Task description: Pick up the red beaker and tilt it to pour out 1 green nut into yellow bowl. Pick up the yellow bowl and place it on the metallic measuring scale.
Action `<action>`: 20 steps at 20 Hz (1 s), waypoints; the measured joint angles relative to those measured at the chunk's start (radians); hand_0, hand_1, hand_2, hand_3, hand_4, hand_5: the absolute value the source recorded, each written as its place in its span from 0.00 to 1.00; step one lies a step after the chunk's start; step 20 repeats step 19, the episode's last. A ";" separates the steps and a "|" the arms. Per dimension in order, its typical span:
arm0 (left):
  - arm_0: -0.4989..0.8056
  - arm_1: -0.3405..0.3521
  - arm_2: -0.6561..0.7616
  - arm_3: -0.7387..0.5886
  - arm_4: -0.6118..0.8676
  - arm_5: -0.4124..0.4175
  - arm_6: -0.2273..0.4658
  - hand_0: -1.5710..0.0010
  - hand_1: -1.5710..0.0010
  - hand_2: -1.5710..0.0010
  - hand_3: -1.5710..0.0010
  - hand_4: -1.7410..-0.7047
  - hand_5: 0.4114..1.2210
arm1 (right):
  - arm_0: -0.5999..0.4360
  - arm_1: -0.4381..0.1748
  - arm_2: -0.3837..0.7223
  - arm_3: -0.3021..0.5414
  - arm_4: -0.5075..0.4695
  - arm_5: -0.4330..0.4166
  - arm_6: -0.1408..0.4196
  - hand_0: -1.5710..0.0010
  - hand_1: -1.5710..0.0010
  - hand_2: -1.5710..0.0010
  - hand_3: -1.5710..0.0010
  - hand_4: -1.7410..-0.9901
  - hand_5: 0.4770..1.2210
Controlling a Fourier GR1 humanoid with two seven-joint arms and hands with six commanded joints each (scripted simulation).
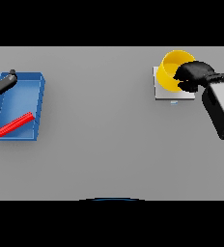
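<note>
The yellow bowl (171, 71) is over the pale square measuring scale (168, 94) at the back right. My right hand (195, 75) has its fingers curled round the bowl's right rim. Whether the bowl rests on the scale or hangs just above it I cannot tell, and its inside is partly hidden by the hand. The red beaker (14, 124) lies on its side in the blue tray (37, 103) at the far left. My left hand (3, 85) hovers over the tray's back left corner with its fingers straight, holding nothing.
The blue tray takes up the left edge of the grey table (99, 125). My right forearm (221, 108) reaches in from the right side toward the scale.
</note>
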 measured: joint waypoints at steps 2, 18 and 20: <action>-0.012 -0.007 -0.005 0.010 -0.007 -0.005 0.001 1.00 1.00 1.00 1.00 0.90 0.41 | -0.023 0.009 0.002 0.040 -0.001 -0.004 -0.012 0.02 0.10 0.00 0.26 0.02 1.00; -0.031 -0.035 -0.001 0.060 -0.005 -0.014 -0.009 1.00 1.00 1.00 1.00 0.89 0.40 | -0.081 0.040 0.016 0.175 0.014 0.048 -0.074 0.96 0.96 0.91 0.77 0.57 0.35; -0.025 -0.032 -0.003 0.048 -0.004 -0.010 -0.006 1.00 1.00 1.00 1.00 0.89 0.40 | -0.084 0.046 0.018 0.182 0.016 0.046 -0.078 0.97 0.97 0.93 0.78 0.58 0.34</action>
